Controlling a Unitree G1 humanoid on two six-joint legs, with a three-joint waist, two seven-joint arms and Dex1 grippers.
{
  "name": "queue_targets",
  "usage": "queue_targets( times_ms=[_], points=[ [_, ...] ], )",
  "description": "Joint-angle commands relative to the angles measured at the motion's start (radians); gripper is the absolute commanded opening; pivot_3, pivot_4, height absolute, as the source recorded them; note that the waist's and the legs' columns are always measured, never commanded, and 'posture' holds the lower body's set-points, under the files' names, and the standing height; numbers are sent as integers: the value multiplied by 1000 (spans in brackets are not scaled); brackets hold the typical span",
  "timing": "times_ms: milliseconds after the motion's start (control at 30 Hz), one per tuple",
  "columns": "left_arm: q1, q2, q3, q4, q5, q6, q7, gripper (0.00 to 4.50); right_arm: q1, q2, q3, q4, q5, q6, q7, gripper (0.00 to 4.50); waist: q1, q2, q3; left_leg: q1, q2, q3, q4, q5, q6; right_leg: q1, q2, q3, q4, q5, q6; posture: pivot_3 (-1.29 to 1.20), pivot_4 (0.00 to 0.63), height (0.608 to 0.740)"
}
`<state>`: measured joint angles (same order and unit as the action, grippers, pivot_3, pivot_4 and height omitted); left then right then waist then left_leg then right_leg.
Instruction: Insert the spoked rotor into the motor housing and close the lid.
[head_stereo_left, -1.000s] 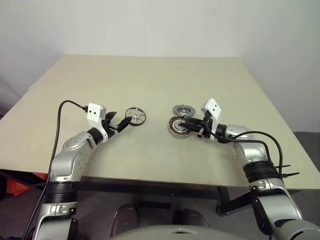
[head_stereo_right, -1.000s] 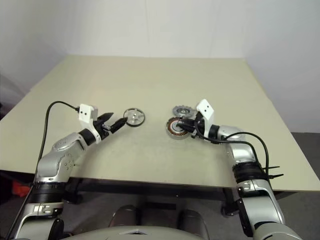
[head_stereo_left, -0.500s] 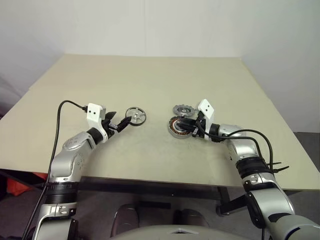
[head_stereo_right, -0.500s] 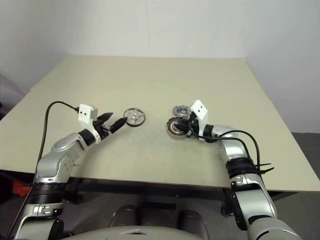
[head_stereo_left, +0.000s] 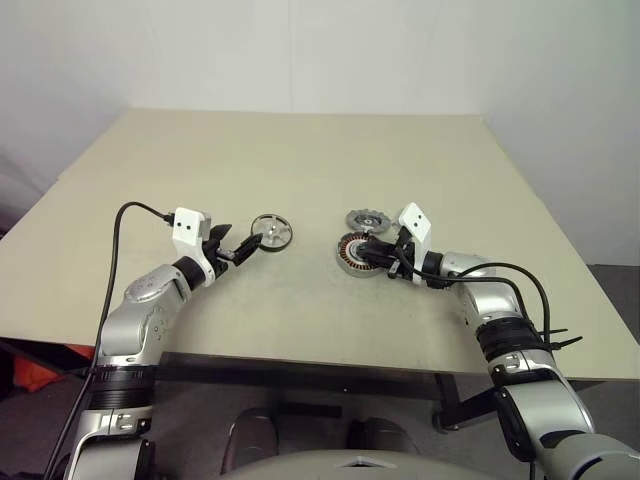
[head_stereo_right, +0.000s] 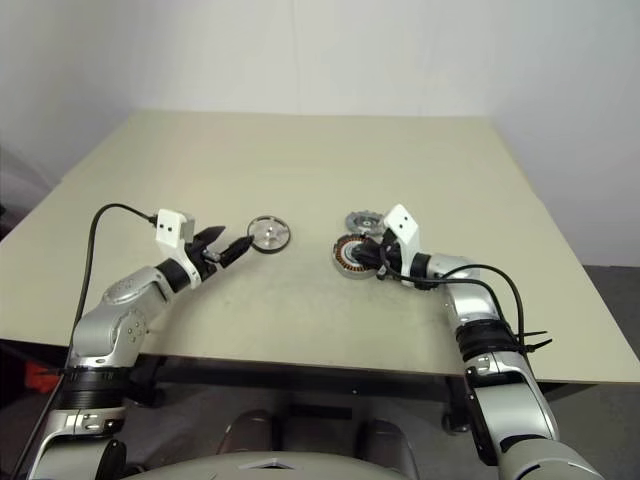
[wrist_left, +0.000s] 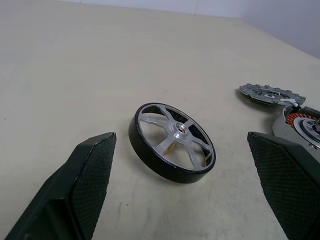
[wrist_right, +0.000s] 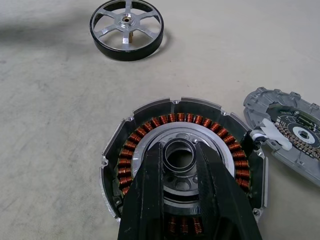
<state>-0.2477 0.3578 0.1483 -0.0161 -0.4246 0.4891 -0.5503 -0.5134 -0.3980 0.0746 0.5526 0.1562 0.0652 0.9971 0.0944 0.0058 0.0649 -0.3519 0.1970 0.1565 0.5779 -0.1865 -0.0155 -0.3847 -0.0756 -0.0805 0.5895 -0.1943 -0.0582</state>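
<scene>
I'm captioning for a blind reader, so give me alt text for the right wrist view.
The right gripper hovers nearly shut over the housing, fingertips at its silver centre inside the copper windings. The rotor lies apart on the table, and the lid lies beside the housing.

beige table | spoked rotor lies left; motor housing right; lid just behind housing

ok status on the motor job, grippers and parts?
Left gripper open, spoked rotor on the table just ahead of its fingers. Right gripper fingers nearly shut over motor housing centre. Lid lies beside housing. Nothing in the way.
</scene>
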Motion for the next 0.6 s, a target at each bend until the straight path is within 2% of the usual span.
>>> queue_targets(
  times_ms=[33, 467, 600],
  points=[
    [-12, 9, 11, -35, -6, -12, 1, 4500, -5, -13, 6, -35, -3, 20, 6, 608, 0, 0, 0, 0, 0, 0, 0, 0, 0, 0, 0, 0, 0, 0, 0, 0, 0, 740],
    [-11, 7, 8, -32, -2, -17, 1, 4500, -11, -4, 2, -42, -11, -19, -27, 608, 0, 0, 0, 0, 0, 0, 0, 0, 0, 0, 0, 0, 0, 0, 1, 0, 0, 740],
    [-12, 6, 9, -32, -2, -17, 2, 4500, -13, -11, 7, -57, 5, 35, 4, 608, 0, 0, 0, 0, 0, 0, 0, 0, 0, 0, 0, 0, 0, 0, 1, 0, 0, 740]
  ],
)
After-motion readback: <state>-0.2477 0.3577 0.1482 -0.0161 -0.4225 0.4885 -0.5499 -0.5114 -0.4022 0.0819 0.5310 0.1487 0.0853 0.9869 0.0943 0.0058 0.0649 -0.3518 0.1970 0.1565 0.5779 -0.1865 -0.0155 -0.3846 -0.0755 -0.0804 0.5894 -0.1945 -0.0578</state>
